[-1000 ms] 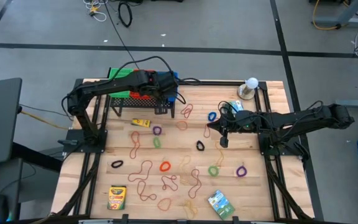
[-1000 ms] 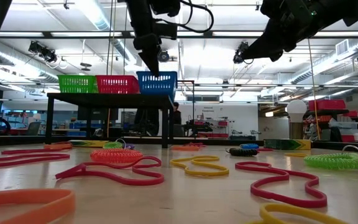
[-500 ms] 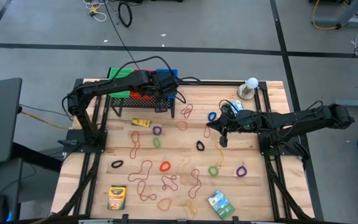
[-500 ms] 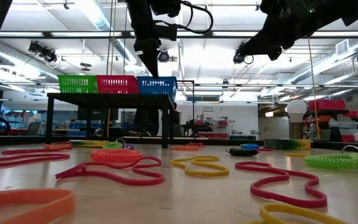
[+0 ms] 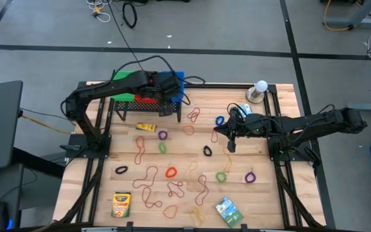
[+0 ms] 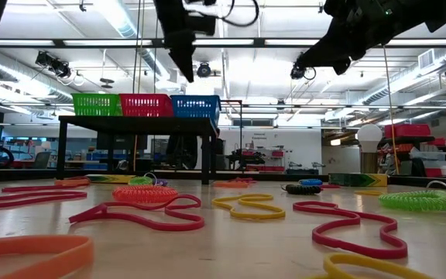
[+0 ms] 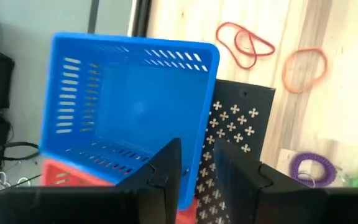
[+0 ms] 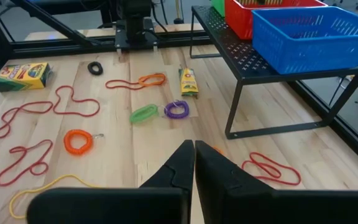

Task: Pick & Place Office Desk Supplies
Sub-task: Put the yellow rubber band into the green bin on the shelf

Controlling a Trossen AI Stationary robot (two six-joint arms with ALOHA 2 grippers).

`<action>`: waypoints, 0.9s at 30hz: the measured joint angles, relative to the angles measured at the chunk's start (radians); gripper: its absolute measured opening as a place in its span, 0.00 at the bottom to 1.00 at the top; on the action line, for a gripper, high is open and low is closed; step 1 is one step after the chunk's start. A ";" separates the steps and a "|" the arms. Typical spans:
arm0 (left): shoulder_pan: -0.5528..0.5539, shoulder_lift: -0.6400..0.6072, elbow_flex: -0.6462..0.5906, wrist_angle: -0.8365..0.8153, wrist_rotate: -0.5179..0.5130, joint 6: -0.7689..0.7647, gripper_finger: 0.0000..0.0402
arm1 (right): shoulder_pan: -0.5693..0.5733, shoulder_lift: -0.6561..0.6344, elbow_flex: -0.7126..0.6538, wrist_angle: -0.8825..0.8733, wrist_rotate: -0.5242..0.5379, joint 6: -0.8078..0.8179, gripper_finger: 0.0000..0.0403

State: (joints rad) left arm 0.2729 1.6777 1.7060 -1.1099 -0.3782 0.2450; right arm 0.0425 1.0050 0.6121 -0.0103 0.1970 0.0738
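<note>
My left gripper (image 5: 171,82) hovers above the blue basket (image 7: 129,106) on the black rack (image 5: 148,111). Its fingers stand slightly apart with nothing between them, and the basket's visible floor is bare. My right gripper (image 5: 218,132) is shut and empty, raised over the table's right middle near a blue band (image 5: 219,120). Rubber bands lie flat across the wood: red (image 5: 148,175), orange (image 5: 171,172), green (image 5: 221,176), purple (image 5: 249,177), black (image 5: 207,151). A crayon box (image 5: 121,203) and a green packet (image 5: 228,211) lie near the near edge. A small yellow box (image 5: 146,127) lies by the rack.
The rack also carries a red basket (image 6: 146,104) and a green basket (image 6: 97,104) beside the blue basket (image 6: 196,104). A white ball on a round base (image 5: 259,90) stands at the far right corner. Black frame rails (image 5: 282,167) run along both table sides.
My left gripper has risen and drawn a little toward the table's far left, staying over the blue basket. The right arm and the things on the table have kept still.
</note>
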 joint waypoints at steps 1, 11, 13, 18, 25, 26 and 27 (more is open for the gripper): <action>-0.004 -0.001 0.021 -0.010 -0.002 -0.009 0.26 | 0.000 0.000 0.000 0.000 0.000 0.000 0.06; -0.057 -0.046 -0.020 0.169 0.195 -0.275 0.11 | -0.008 0.003 0.000 0.000 -0.004 0.016 0.06; -0.083 -0.076 -0.096 0.254 0.204 -0.291 0.04 | -0.016 0.003 0.000 0.002 -0.003 0.016 0.06; -0.162 -0.186 -0.307 0.435 0.153 -0.382 0.02 | -0.036 0.003 0.000 0.000 -0.003 0.020 0.06; -0.255 -0.369 -0.570 0.612 -0.025 -0.545 0.03 | -0.041 0.003 0.000 -0.024 0.009 0.084 0.06; -0.250 -0.374 -0.593 0.614 -0.025 -0.565 0.04 | -0.041 0.005 0.000 -0.038 0.019 0.102 0.06; -0.237 -0.376 -0.611 0.599 -0.002 -0.588 0.04 | -0.041 0.013 0.000 -0.048 0.039 0.122 0.06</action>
State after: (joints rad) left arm 0.0364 1.3014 1.0948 -0.5112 -0.3800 -0.3426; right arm 0.0013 1.0177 0.6125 -0.0584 0.2361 0.1956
